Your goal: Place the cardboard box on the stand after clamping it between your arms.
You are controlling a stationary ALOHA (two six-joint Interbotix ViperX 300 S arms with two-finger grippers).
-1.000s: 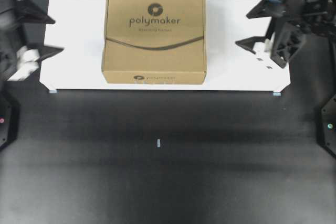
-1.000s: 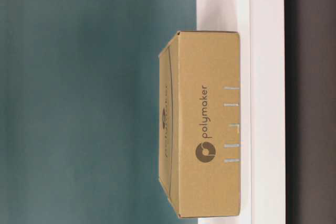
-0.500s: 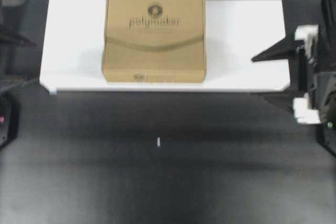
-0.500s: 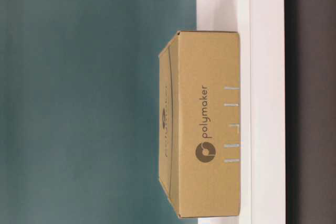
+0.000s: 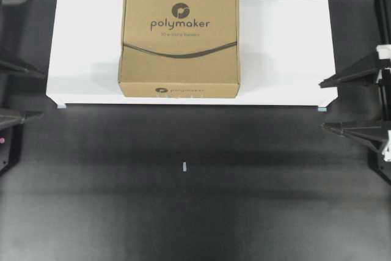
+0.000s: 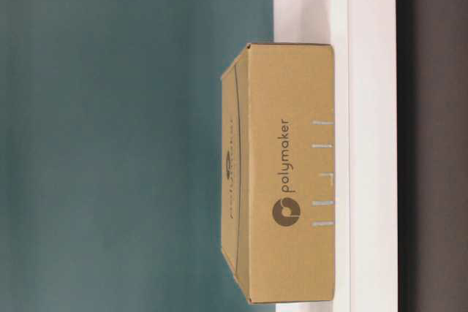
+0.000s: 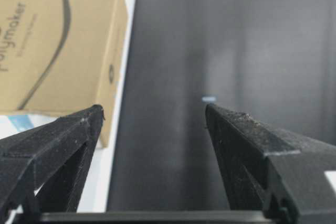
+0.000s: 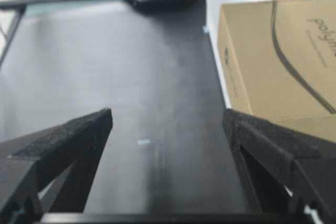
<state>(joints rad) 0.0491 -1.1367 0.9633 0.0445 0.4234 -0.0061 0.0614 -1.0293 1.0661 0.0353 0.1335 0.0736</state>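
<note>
brown cardboard box [image 5: 179,40] unmoved on stand [image 5: 287,47]; both arms' spread, empty jaws now farther outward.

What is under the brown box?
The cardboard box sits on the white stand, toward its left half. The part of the stand's top right beneath the box is covered, so anything there can't be seen.
</note>
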